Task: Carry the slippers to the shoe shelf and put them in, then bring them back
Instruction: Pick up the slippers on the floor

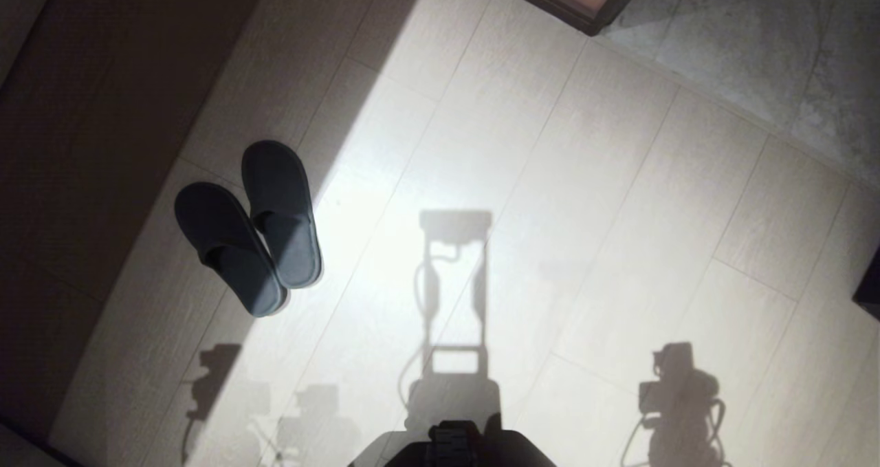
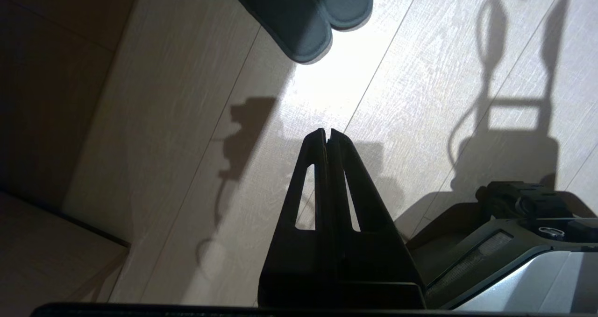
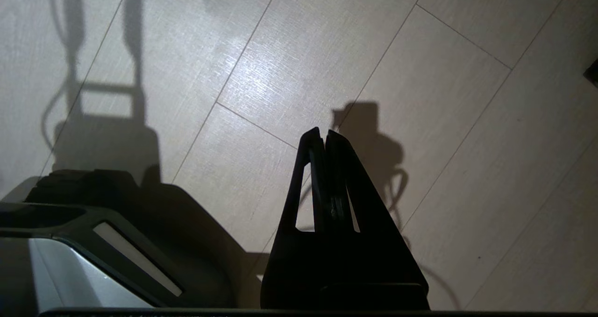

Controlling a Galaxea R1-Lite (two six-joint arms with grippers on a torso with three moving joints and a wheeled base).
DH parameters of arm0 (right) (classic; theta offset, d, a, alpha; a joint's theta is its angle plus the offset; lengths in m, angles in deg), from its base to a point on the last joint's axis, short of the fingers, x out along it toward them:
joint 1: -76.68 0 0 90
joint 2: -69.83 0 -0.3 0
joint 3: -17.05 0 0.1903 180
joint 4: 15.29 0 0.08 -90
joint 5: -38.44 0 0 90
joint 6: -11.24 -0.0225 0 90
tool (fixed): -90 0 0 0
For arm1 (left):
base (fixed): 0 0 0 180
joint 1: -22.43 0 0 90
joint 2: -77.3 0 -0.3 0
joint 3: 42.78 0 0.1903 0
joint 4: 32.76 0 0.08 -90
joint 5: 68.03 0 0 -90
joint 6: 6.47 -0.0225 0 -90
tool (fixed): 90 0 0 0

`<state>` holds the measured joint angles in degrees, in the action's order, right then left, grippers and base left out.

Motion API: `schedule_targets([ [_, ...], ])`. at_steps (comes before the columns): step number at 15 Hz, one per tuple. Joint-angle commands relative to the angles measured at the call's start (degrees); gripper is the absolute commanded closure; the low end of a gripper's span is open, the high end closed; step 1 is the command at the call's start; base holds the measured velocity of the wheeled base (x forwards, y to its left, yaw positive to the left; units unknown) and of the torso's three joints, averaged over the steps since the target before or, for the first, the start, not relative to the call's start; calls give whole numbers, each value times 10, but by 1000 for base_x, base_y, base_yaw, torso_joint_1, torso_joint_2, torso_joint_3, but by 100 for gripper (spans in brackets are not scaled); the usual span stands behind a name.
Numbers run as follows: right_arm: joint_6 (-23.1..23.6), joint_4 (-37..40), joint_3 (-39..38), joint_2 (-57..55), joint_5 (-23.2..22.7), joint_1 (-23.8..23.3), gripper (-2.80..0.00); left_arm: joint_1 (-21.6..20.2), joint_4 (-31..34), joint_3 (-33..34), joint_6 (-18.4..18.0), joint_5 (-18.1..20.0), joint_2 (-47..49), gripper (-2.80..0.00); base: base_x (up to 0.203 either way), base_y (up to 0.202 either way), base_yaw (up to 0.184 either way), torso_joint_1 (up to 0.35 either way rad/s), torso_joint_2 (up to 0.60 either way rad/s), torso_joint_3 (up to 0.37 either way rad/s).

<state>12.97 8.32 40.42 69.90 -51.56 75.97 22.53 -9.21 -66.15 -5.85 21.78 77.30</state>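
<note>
Both grippers, L (image 2: pixel 327 132) & R (image 3: pixel 323 132), pinched closed, empty, over floor (image 1: pixel 584 212); slippers (image 1: pixel 251 226) together at 10 o'clock, near shadowed edge.

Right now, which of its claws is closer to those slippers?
Left. The left gripper hangs shut just short of the slippers; the right gripper, also shut, sees only floor.

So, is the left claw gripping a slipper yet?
No: the left claw is shut on nothing above bare floor, and the slippers lie apart from it.
</note>
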Motion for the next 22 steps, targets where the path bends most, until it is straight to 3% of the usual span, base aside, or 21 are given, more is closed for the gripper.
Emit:
schedule_targets([
  [1, 0, 0, 0, 1, 0, 0, 0, -1, 0, 0, 0, 0, 0, 0, 0, 0, 0, 2, -7, -207],
  [14, 0, 0, 0, 1, 0, 0, 0, 0, 0, 0, -1, 0, 0, 0, 0, 0, 0, 2, 1, -193],
  [19, 3, 1, 0, 1, -4, 0, 0, -1, 0, -1, -3, -1, -1, 0, 0, 0, 0, 0, 1, -34],
  [22, 14, 0, 0, 1, -4, 0, 0, -1, 13, -86, 0, 3, 25, 0, 0, 0, 0, 0, 0, 0],
])
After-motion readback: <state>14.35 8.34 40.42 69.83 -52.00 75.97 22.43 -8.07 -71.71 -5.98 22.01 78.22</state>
